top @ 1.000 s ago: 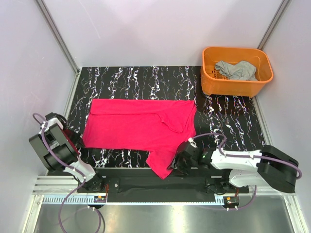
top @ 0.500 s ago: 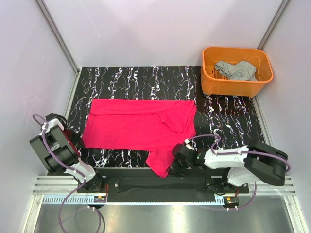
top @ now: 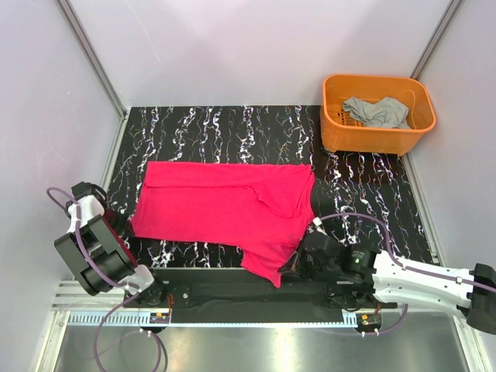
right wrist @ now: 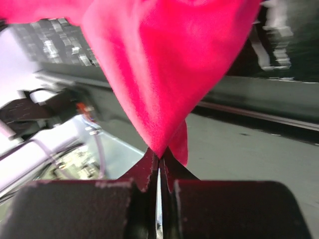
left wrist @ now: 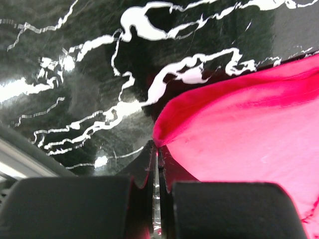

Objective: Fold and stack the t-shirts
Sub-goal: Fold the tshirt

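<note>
magenta t-shirt (top: 225, 201), near corner pinched in right pincer (right wrist: 159, 157), left pincer (left wrist: 155, 149) pressed together, seemingly on its left corner

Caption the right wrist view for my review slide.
Right claw shut on a corner of the soft magenta-red fabric t-shirt, with the cloth fanning out from its tips.

White panels (top: 256, 46) and aluminium rails (top: 91, 58) suggest a lab
</note>
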`<state>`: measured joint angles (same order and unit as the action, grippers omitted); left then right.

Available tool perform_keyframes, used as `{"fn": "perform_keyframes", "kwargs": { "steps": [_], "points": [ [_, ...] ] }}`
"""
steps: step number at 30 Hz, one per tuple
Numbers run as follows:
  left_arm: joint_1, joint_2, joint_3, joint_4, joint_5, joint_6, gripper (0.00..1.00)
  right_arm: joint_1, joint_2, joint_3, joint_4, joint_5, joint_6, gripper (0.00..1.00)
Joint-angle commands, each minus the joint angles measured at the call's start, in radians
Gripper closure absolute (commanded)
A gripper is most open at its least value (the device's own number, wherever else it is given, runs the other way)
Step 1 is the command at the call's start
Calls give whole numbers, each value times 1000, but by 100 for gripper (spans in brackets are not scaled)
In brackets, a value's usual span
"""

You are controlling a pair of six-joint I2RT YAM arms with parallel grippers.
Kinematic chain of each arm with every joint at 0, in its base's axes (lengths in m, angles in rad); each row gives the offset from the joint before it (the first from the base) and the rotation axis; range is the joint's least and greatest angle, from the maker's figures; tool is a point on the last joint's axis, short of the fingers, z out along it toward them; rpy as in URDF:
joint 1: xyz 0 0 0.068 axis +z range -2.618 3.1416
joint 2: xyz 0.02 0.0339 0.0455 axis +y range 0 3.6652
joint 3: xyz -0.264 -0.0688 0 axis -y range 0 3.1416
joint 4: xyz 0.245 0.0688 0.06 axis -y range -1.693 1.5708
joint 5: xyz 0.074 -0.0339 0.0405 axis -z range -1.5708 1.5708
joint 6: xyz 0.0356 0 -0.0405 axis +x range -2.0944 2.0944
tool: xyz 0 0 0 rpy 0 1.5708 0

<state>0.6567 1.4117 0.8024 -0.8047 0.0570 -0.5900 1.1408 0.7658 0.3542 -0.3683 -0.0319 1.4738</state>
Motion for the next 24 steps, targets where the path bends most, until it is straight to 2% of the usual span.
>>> {"fn": "perform_keyframes", "kwargs": {
  "steps": [1, 5, 6, 9, 10, 14, 16, 24],
  "points": [
    [4, -54, -9, -10, -7, -34, 100, -7, -7, 69, -110, 59, -72, 100],
    [-8, -60, 14, -16, 17, -7, 100, -162, 23, 127, -146, -34, -188, 100],
    [-11, -62, 27, -19, 23, -2, 100, -262, 30, 141, -150, -93, -254, 100],
    [-28, -79, 53, -27, 26, 12, 100, -396, 98, 219, -176, -205, -403, 100],
    [-44, -88, 61, -34, 14, 16, 100, -464, 169, 271, -187, -233, -437, 100],
    [-80, -88, 113, -45, 4, 4, 100, -535, 344, 434, -242, -276, -613, 100],
    [-103, -79, 138, -45, 7, -13, 100, -565, 423, 517, -257, -276, -650, 100],
    [-224, 137, 372, -45, -13, -103, 100, -762, 688, 794, -296, -374, -793, 100]
  ]
}}
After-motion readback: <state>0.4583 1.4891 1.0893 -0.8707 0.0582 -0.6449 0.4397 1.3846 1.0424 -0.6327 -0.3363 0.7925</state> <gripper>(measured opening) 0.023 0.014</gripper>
